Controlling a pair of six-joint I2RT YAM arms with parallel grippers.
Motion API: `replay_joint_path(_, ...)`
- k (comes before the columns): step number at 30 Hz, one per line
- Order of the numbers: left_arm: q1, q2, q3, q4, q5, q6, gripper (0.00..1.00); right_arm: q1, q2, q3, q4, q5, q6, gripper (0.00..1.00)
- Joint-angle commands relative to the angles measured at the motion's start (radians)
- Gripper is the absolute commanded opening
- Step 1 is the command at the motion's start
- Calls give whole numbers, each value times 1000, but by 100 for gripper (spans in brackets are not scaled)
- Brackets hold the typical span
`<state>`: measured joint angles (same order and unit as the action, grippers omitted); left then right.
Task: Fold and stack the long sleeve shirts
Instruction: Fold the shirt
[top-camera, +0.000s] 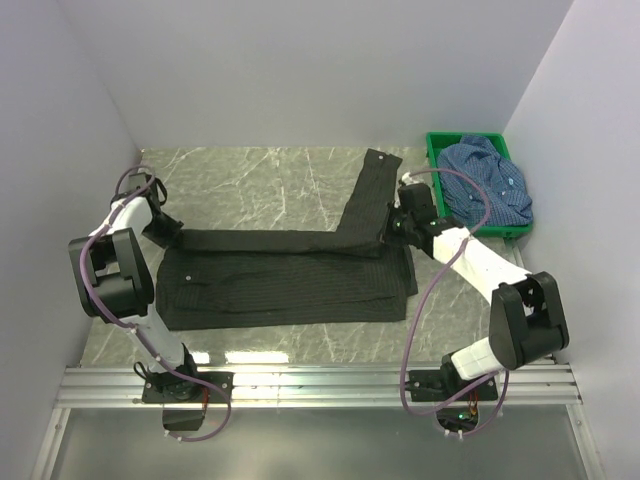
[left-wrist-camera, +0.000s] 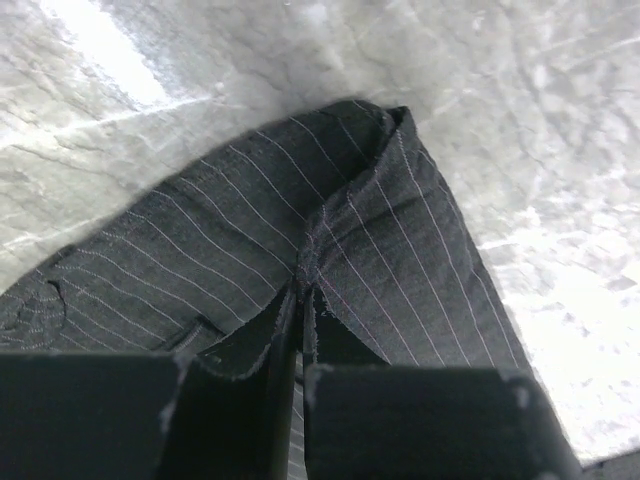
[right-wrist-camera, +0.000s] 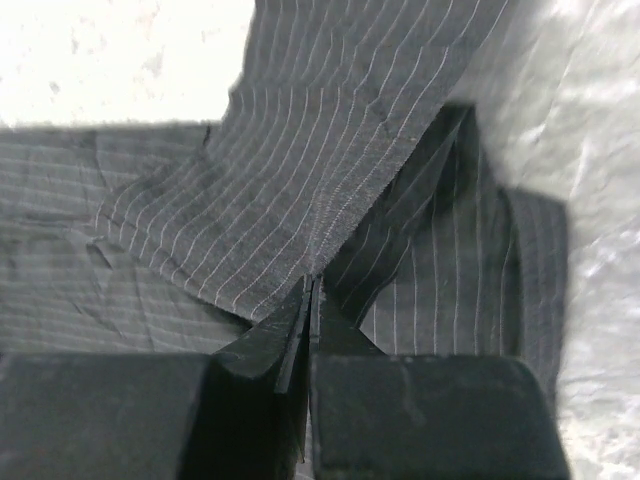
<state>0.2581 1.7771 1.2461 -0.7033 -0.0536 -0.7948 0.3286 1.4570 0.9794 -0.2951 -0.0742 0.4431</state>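
The black long sleeve shirt (top-camera: 290, 275) with fine stripes lies flat across the middle of the marble table, one sleeve (top-camera: 365, 195) running up toward the back. My left gripper (top-camera: 170, 232) is shut on its upper left corner; the left wrist view shows the cloth (left-wrist-camera: 400, 250) pinched between the tips of the gripper (left-wrist-camera: 305, 300). My right gripper (top-camera: 392, 228) is shut on the shirt where the sleeve meets the body, and the right wrist view has the striped cloth (right-wrist-camera: 300, 150) rising from the shut gripper (right-wrist-camera: 312, 285). The blue shirt (top-camera: 487, 185) lies crumpled in the crate.
A green plastic crate (top-camera: 440, 140) stands at the back right corner and holds the blue shirt. White walls close the table on the left, back and right. Bare marble (top-camera: 260, 175) shows behind the black shirt, and a metal rail (top-camera: 320, 385) runs along the near edge.
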Motion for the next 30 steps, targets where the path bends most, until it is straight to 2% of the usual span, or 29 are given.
replay_joint_path(1, 6, -48, -28, 25, -49, 20, 9, 18, -53, -48, 43, 24, 31, 0)
replay_joint_path(10, 7, -44, -82, 53, -78, -1, 13, 23, -35, -146, 77, 40, 63, 0)
replay_joint_path(18, 7, -99, -135, 71, -88, -37, 15, 21, 8, -104, 76, 100, 57, 0)
replay_joint_path(23, 7, -71, -155, 70, -71, -43, 20, 23, 40, -65, 60, 120, 55, 2)
replay_joint_path(26, 9, -82, -154, 56, -80, -53, 24, 23, 16, -50, 48, 145, 45, 5)
replay_joint_path(29, 12, -134, -142, 47, -68, -66, 31, 24, -20, -9, 8, 157, 22, 17)
replay_joint_path(30, 10, -151, -134, 44, -63, -66, 33, 26, -30, 5, -12, 156, 17, 25)
